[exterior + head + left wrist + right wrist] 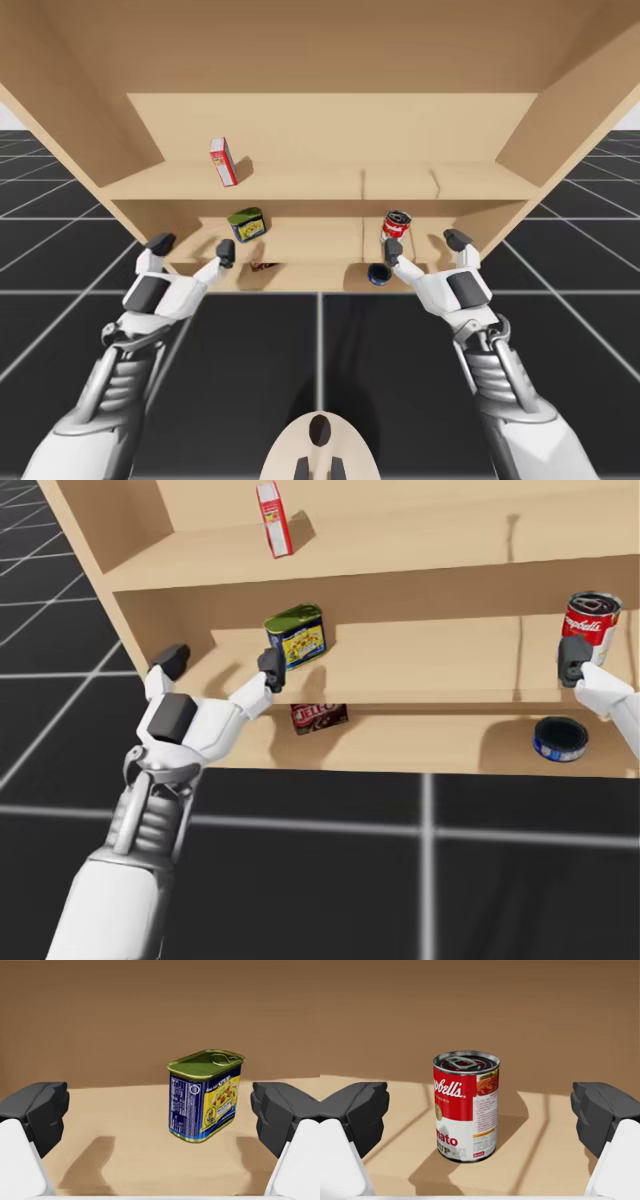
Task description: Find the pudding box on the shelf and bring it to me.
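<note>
**Pudding box waits on lowest board as both grippers stand wide at the level above**

A three-level wooden shelf point(330, 125) faces the robot, both arms raised to the front edge of its middle board. The left gripper point(193, 246) is spread wide and holds nothing. A blue-and-yellow rectangular can point(205, 1095) with a green lid stands ahead of it, near the inner finger and clear of both. The right gripper point(425, 242) is likewise spread and empty, with a red-and-white round can point(465, 1105) upright ahead, between the lines of its fingers and untouched.

A tall red-and-white box point(222, 161) stands alone toward the left end of the top board.

The pudding box point(319, 718), small and dark red-brown, lies on the lowest board near its front edge. It is almost directly under the rectangular can, its upper part tucked behind the middle board's edge. A flat blue round can point(560, 739) sits well apart from it, toward the right end of the same board.

The box is probably a light cardboard carton: stiff enough to lift, easy to dent, with smooth faces that may slip. The left gripper is nearer. A gentle hold across two opposite flat faces looks best, made from the front, since the board above leaves little headroom.
</note>
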Available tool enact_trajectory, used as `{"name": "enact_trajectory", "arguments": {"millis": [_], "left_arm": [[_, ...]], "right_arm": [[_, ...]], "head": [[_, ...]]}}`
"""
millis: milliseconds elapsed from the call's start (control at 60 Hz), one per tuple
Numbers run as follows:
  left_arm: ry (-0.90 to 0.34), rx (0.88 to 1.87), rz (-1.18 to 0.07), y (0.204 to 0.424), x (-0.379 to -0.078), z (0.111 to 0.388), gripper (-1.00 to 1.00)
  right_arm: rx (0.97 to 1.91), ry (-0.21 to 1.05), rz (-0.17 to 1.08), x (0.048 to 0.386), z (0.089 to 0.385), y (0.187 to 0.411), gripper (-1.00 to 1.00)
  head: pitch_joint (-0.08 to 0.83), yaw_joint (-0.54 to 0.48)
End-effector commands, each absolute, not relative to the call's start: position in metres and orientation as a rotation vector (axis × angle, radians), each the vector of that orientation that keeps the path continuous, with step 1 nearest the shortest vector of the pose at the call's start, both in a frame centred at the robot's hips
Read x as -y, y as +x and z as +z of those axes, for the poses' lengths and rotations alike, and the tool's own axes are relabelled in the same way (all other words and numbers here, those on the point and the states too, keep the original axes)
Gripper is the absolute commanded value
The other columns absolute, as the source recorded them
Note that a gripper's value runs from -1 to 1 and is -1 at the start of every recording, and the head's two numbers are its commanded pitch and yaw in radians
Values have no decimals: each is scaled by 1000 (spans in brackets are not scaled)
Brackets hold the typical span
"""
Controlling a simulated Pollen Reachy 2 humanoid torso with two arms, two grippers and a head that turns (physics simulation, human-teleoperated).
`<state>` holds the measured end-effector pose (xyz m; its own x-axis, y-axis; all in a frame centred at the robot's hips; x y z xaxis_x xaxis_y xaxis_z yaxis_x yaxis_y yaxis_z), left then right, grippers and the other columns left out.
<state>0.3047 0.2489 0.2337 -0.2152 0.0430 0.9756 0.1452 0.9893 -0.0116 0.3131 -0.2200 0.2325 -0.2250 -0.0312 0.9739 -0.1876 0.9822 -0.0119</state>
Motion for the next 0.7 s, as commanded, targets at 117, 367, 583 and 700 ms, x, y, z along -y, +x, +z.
{"name": "enact_trajectory", "arguments": {"millis": [117, 367, 583, 700], "left_arm": [[-211, 1673, -115, 255, -215, 227, -1000], [-271, 1569, -83, 234, -200, 197, -1000], [-304, 1498, -31, 250, -191, 167, -1000], [-290, 1482, -34, 265, -187, 156, -1000]], "right_arm": [[1790, 170, 134, 218, 231, 313, -1000], [1792, 171, 134, 218, 230, 313, -1000], [1798, 158, 132, 218, 229, 313, -1000], [1801, 154, 129, 218, 229, 313, -1000]], "head": [[586, 235], [593, 248], [594, 252], [596, 250]]}}
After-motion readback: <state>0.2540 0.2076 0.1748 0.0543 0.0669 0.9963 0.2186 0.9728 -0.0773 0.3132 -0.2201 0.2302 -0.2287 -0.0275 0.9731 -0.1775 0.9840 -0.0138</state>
